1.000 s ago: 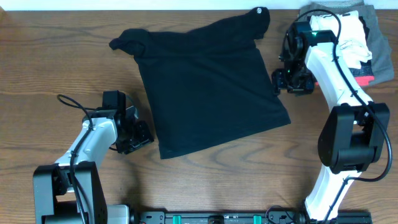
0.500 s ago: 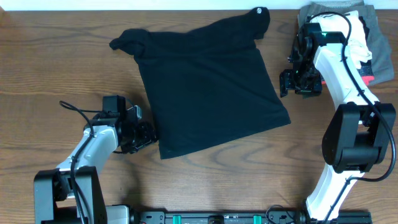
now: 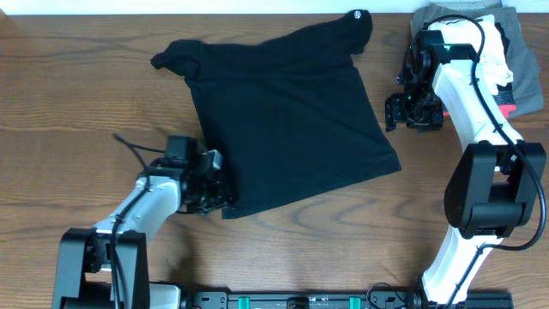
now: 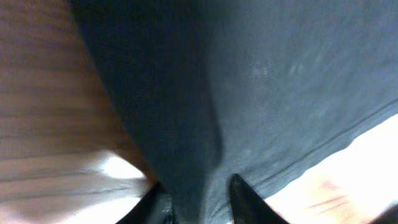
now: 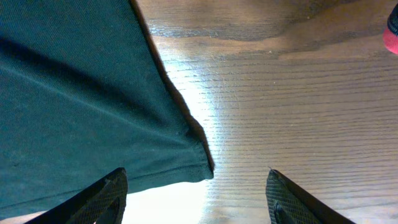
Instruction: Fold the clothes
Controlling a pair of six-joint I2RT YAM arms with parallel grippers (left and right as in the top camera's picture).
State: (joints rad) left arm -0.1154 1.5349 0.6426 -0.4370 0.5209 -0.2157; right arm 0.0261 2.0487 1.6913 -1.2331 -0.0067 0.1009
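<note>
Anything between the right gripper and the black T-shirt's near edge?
Nothing visible. The right gripper hangs open over bare table, and the black T-shirt lies right beside it with only wood between them. The folded garments lie beyond the arm, on the side away from the shirt.

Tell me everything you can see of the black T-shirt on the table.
The black T-shirt looks like soft matte fabric, lying spread but skewed on the wooden table, one sleeve bunched at the far left, a small white round logo at the far edge. The left gripper straddles its near left corner; the right gripper stands open beside its right edge.
</note>
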